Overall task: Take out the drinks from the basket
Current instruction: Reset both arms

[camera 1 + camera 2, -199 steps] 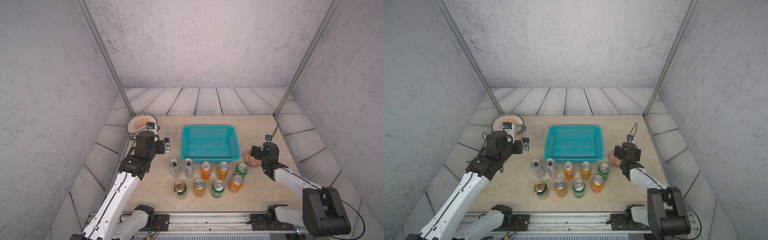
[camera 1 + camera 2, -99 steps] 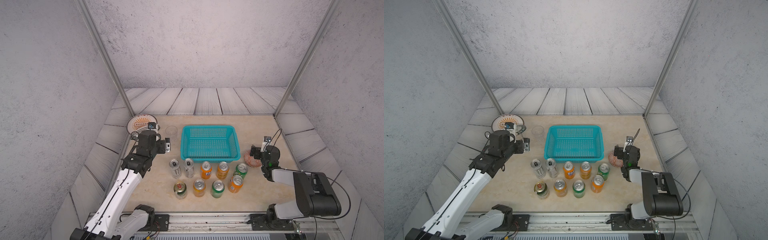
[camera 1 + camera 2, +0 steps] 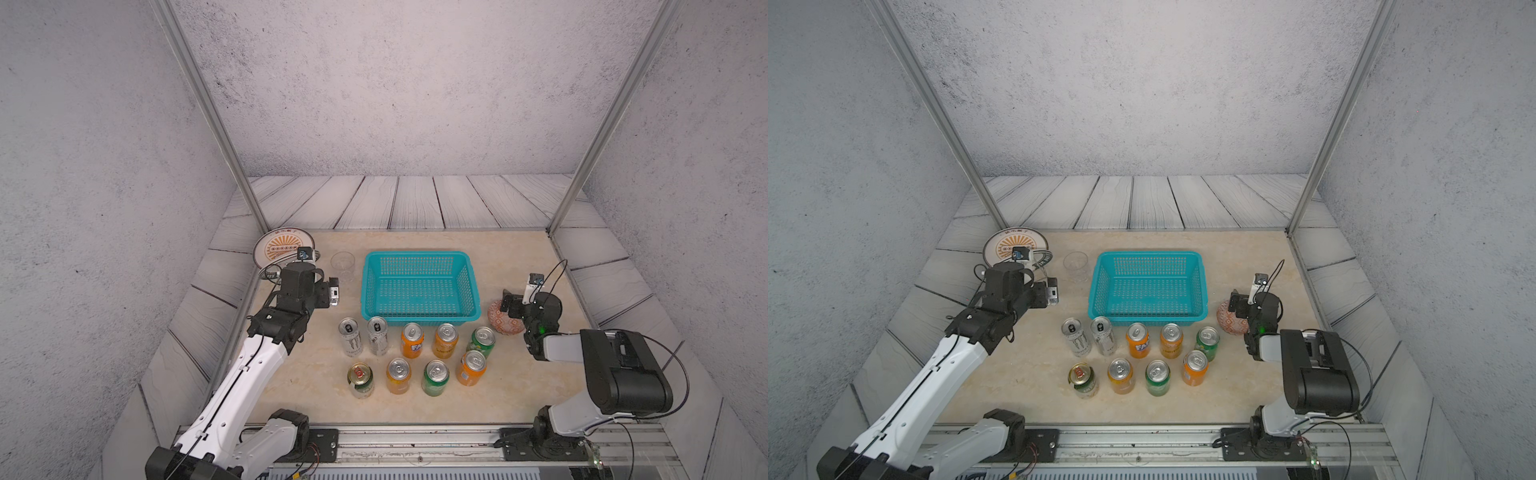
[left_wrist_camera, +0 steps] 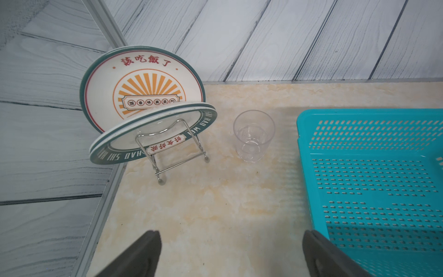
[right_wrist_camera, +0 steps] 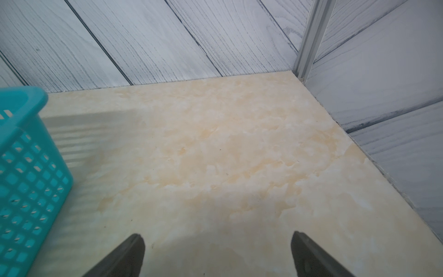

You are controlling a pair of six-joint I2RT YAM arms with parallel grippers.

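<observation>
Nine cans (image 3: 412,340): outside basket (image 3: 417,254), seen in top views only.
Left gripper (image 4: 231,236): spread wide, empty; plates (image 4: 143,84), cup (image 4: 253,135) ahead.
Right gripper (image 5: 217,236): spread wide, empty — elbow (image 3: 623,374) drawn in since.

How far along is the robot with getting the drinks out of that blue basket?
It looks finished. The basket is empty, and all nine cans stand upright in two rows on the table in front of it. Nothing is in hand: the left gripper and right gripper are both open and empty, one on either side of the basket. No drink is left inside to remove.
</observation>
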